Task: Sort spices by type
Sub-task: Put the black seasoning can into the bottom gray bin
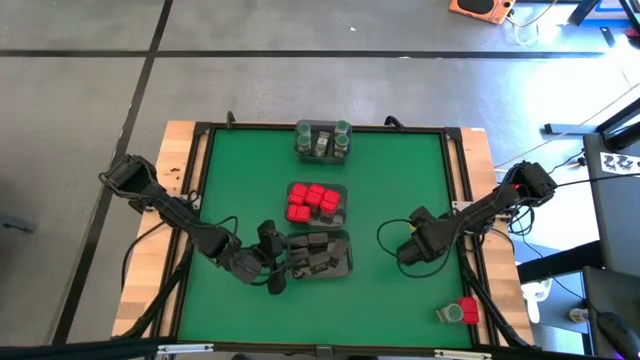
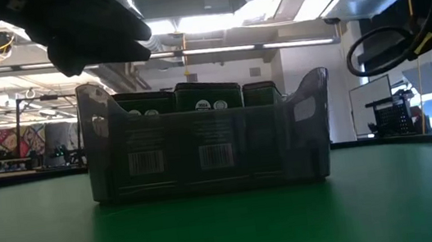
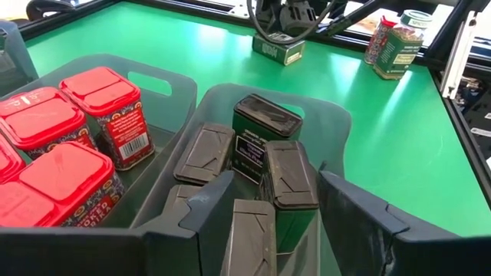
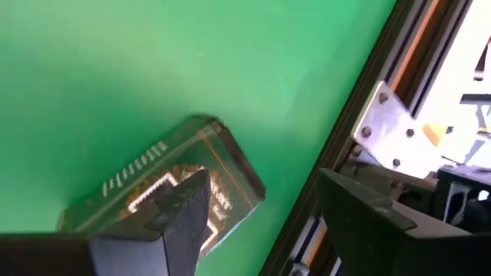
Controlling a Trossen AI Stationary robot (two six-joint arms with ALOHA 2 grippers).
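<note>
Three clear trays hold the spices. Green-lidded jars [image 1: 322, 140] stand in the far tray, red tins [image 1: 317, 202] in the middle one, and dark tins [image 3: 268, 165] in the near one [image 1: 320, 254]. My left gripper [image 3: 265, 203] is open over the left end of the dark tins' tray, and the tins below it stand close together. My right gripper [image 4: 261, 199] is open and points down over one dark tin [image 4: 146, 192] lying flat on the green mat. One of its fingers [image 4: 180, 218] stands over that tin; whether it touches, I cannot tell.
A red-capped jar [image 3: 381, 38] and a green-lidded jar [image 3: 399, 52] sit near the table's near right corner [image 1: 460, 312]. A black metal frame [image 4: 360, 153] borders the mat close beside my right gripper. Open green mat lies left and right of the trays.
</note>
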